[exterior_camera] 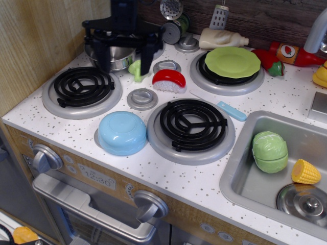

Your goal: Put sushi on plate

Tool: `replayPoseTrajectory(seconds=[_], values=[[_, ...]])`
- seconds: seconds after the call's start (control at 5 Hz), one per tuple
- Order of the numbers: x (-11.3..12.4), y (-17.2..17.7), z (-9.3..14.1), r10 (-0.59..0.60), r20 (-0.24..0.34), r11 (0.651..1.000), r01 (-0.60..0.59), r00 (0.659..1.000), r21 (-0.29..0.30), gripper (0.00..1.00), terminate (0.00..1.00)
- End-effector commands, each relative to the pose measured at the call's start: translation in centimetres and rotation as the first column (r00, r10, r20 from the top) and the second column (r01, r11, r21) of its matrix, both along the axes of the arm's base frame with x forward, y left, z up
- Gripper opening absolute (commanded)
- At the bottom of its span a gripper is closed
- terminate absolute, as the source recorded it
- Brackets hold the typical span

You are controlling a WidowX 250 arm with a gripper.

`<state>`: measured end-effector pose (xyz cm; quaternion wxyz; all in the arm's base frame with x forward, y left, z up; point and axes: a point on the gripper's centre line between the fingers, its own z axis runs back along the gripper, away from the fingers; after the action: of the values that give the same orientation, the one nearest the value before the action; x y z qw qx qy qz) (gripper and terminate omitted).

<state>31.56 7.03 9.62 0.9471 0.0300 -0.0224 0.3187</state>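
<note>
The scene is being viewed by a single camera set high off the front-right side, tilted down and angled toward the dark wood back wall (pixel 265 20). The speckled white toy-kitchen countertop (pixel 204 184) is being framed closely, with the steel sink (pixel 240 178) being cropped at right.

White speckled toy-kitchen countertop (pixel 286 97) carrying four coil burners and a sink at right. Lying directly on it: red-and-white sushi (pixel 169 80) at centre, between the burners; green broccoli (pixel 136 70) just left of it; upturned light-blue bowl (pixel 122 132) near the front edge; small blue knife (pixel 231 111) right of centre; cream bottle (pixel 221 39) and red bottle (pixel 296 55) along the far wall.
</note>
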Motion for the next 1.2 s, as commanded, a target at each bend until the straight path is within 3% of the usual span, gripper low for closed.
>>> replayPoseTrajectory(seconds=[0.0,0.2,0.4,0.8,1.0], values=[[4.6,0.2,0.9,0.358,0.079,0.932,-0.351,0.93,-0.093,1.0,0.0],[7.0,-1.0,0.3,0.575,0.1,0.818,-0.57,0.812,-0.079,1.0,0.0],[7.7,-1.5,-0.6,0.654,0.123,0.756,-0.649,0.746,-0.082,1.0,0.0],[9.8,-1.9,-3.4,0.707,0.256,0.694,-0.717,0.66,-0.067,1.0,0.0],[10.1,-2.0,-3.9,0.713,0.223,0.693,-0.716,0.665,-0.082,1.0,0.0]])
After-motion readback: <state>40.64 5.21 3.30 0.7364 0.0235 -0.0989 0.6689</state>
